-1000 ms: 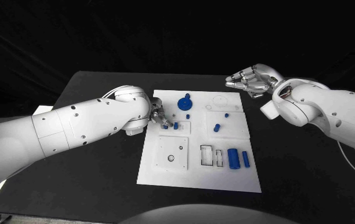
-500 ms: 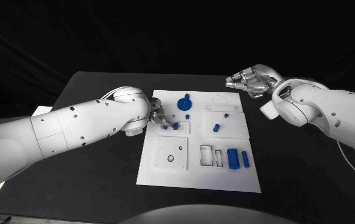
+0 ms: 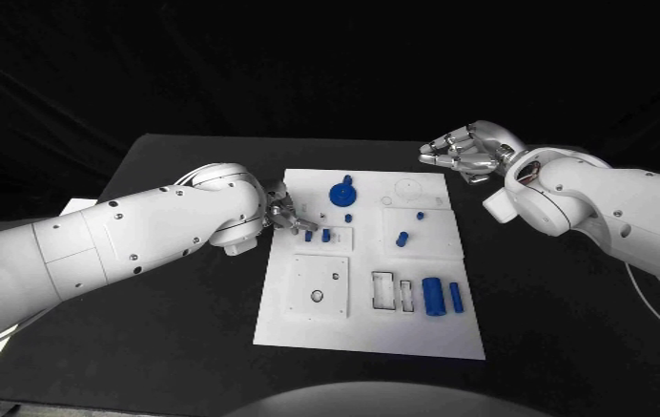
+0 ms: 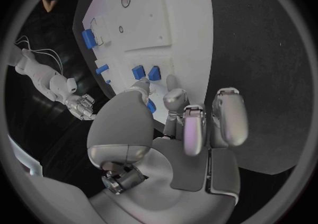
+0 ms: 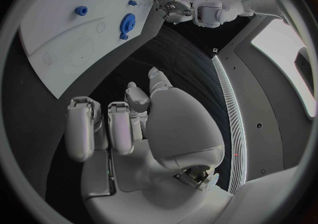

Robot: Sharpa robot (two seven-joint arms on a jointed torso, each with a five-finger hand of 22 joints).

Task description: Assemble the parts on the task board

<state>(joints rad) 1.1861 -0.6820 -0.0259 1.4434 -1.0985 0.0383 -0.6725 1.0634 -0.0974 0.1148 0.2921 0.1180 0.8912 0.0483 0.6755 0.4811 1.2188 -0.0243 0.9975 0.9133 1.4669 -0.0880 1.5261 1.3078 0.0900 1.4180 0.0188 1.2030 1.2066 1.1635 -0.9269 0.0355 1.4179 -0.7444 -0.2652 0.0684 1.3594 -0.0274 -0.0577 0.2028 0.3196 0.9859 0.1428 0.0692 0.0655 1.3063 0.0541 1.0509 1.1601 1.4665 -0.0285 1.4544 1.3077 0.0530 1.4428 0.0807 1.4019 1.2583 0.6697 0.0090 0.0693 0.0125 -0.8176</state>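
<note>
Left hand at the board's left edge, right hand off its far right corner.
The left hand, fingers spread and holding nothing, hovers beside two small blue pegs on the white board. The right hand, fingers curled and empty, hangs over bare black table. One blue gear and two blue cylinders lie on the board.

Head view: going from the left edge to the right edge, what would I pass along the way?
White left arm → silver left hand at the board's left edge → white task board → blue gear-shaped part → blue cylinder part → silver right hand → white right arm.
</note>
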